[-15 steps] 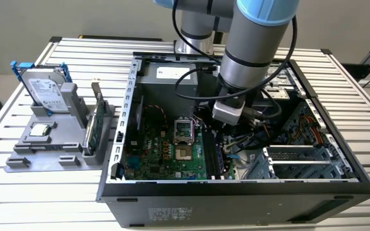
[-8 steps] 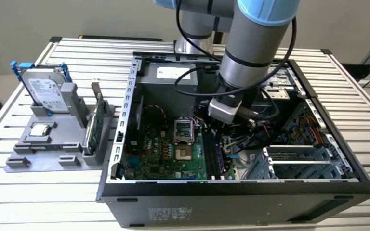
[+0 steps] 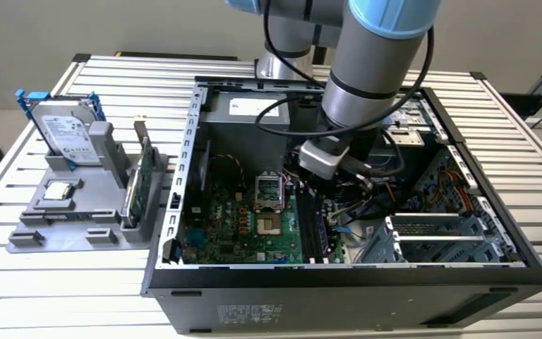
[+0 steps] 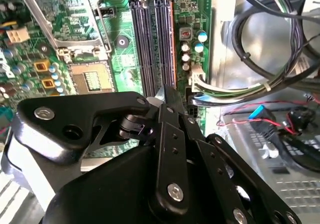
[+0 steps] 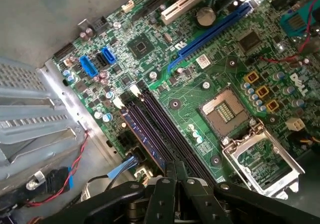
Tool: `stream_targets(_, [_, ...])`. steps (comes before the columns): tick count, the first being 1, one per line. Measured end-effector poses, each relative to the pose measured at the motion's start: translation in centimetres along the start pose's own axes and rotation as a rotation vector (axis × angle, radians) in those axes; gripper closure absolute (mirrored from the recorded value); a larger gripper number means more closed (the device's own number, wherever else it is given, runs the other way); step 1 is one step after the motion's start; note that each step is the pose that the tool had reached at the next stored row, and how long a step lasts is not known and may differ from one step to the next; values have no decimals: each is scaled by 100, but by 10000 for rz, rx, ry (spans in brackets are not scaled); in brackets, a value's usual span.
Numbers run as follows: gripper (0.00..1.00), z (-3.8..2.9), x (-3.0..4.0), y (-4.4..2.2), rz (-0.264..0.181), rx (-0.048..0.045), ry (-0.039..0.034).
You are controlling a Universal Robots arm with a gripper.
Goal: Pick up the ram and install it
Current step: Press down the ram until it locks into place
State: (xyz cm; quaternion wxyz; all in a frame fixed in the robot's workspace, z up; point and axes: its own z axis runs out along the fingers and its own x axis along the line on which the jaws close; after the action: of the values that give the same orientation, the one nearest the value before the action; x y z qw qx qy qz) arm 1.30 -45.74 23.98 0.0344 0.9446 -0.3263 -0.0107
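First wrist view: fingers (image 5: 170, 173) pressed together, gripping nothing that shows, tips down by the memory slots (image 5: 167, 126) of the motherboard (image 5: 150, 64) — a posture for pushing, I judge, not carrying. Ram (image 5: 142, 134) stands on edge in the outermost slot, one end just beside the fingertips; contact unclear.

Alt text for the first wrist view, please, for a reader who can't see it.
The black claw, its fingers shut together, hangs over the long dark memory slots of a green motherboard inside a computer case. A square silver processor socket lies beside the slots, its metal frame swung open.
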Motion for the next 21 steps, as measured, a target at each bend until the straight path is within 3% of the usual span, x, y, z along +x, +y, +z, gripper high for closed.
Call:
stream_targets(12, [100,0,-1,1,1501,22,-130])
stream_targets(16, [100,0,-1,1,1751,41,-159])
stream_targets(19, [100,0,-1,1,1990,107,-167])
stream_targets(21, [100,1,-1,1,2094,208,-114])
